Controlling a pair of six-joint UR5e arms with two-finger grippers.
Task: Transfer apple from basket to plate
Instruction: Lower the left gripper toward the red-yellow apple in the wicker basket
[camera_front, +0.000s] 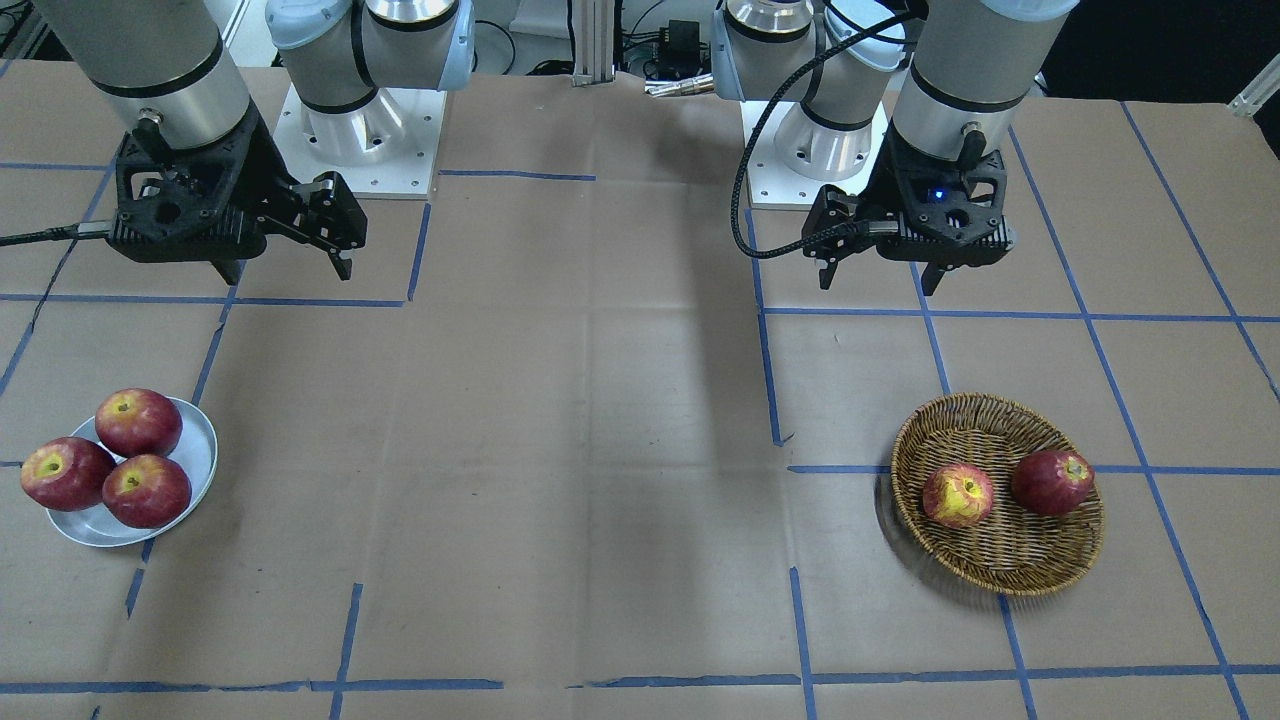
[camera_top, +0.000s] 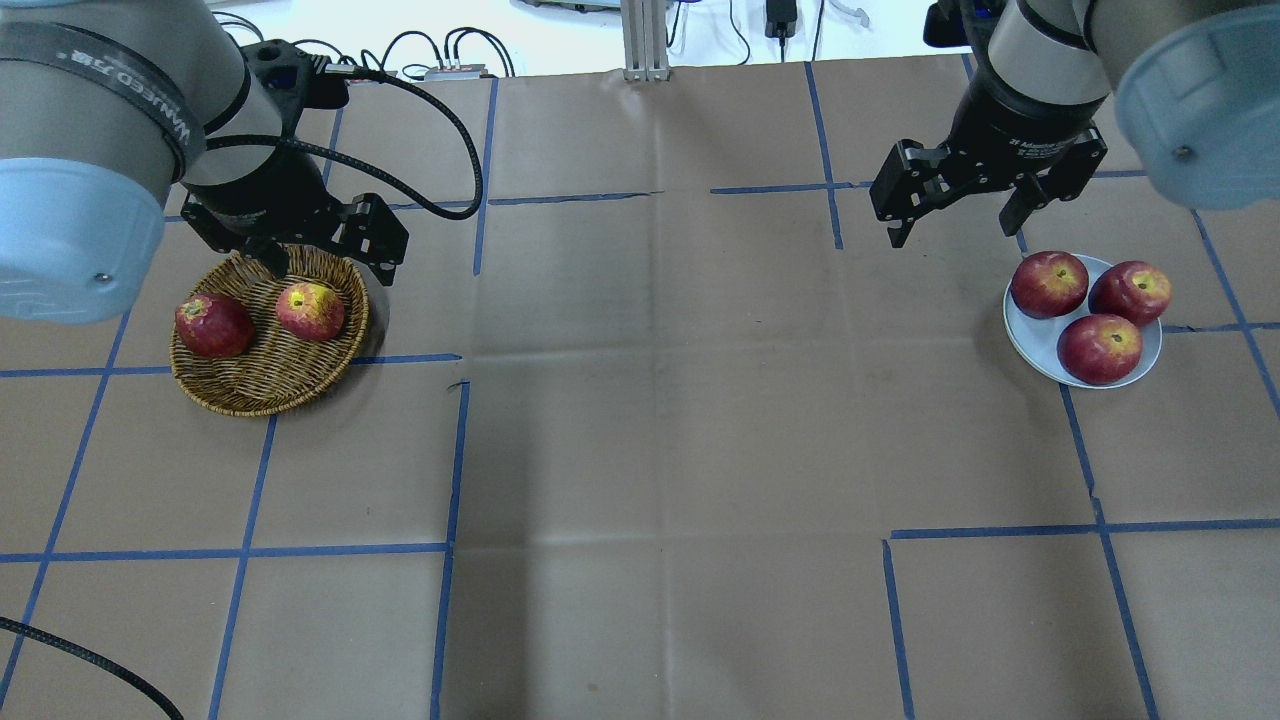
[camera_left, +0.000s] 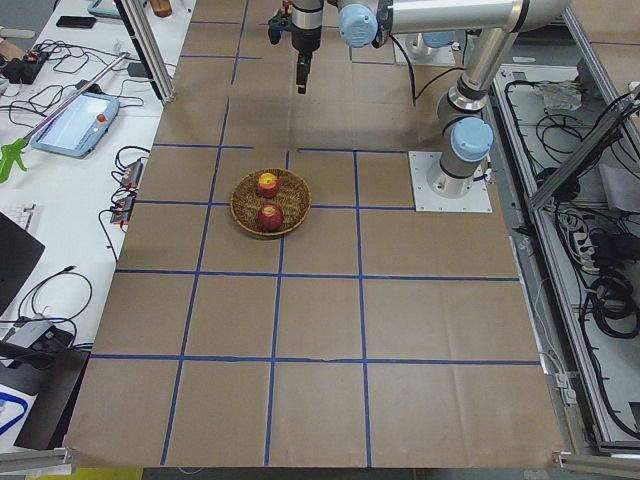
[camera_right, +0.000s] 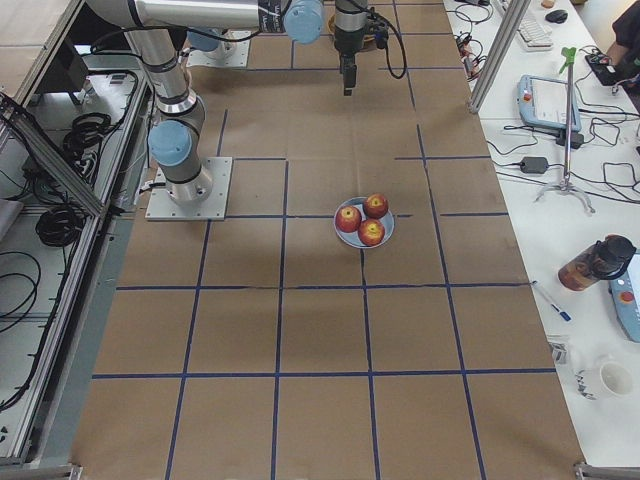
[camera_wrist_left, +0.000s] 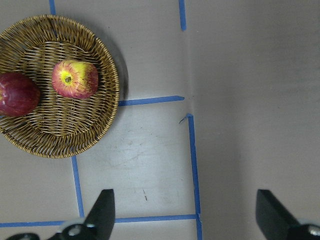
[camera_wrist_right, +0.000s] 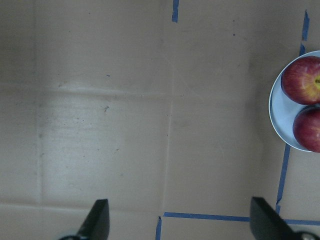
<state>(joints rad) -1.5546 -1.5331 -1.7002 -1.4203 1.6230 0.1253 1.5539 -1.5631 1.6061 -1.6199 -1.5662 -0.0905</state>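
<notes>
The apple (camera_front: 958, 495), red with big yellow patches, lies in the basket (camera_front: 1000, 570), on the side nearer the middle of the bench (camera_front: 600, 450), stem end up. A darker red apple (camera_front: 1052, 482) sits just beside it in the same basket, the two close but apart. The left gripper (camera_front: 878, 281) hangs in the air with its fingers spread wide and nothing between them; its wrist view looks down on the basket off to one side, and it touches neither the basket nor the fruit. Well apart, toward the other end of the bench, the plate (camera_front: 196, 456) carries three dark red apples (camera_front: 138, 422) packed together so that they fill most of it, one reaching over the rim. The right gripper (camera_front: 288, 272) is likewise raised, fingers released and holding nothing, clear of the plate. Brown paper marked with blue tape lines covers the bench.
</notes>
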